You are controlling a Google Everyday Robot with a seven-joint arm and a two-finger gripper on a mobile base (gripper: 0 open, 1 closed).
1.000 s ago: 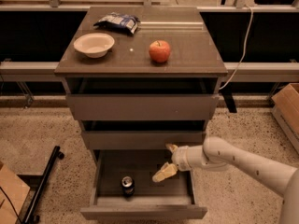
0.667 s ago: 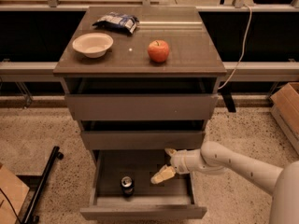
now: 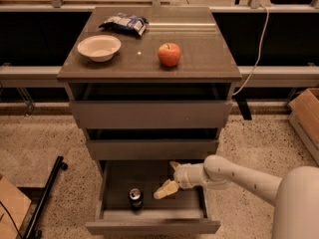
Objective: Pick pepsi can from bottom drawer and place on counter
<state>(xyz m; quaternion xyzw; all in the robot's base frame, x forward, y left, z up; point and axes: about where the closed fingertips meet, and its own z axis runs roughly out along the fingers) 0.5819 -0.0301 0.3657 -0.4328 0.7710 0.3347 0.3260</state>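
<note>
- Grey-brown bottom drawer (image 3: pixel 152 227) stands pulled well out; the two drawers above it project only a little.
- Pepsi can (image 3: pixel 135 198) stands upright on the drawer floor, left of centre and near the front wall, silver top facing up.
- Gripper (image 3: pixel 165 179) is inside the open drawer, to the right of the can and apart from it. We note its two fingers spread wide, the lower one slanting down toward the can, with nothing held between them.
- Step in hand, by our judgement: the reach into the drawer. The grasp is not yet begun.
- Next move, as we read it: shift left and down until the fingers straddle the can's body, then close. The drawer overhead leaves little room, so the lift-out needs care.
- Counter (image 3: pixel 199 59) carries a white bowl (image 3: pixel 99 47), a red apple (image 3: pixel 169 54) and a blue-and-white snack bag (image 3: pixel 124 24); we judge its right side suitable for the can.
- Labels: we can read no writing on the can or the bag.
</note>
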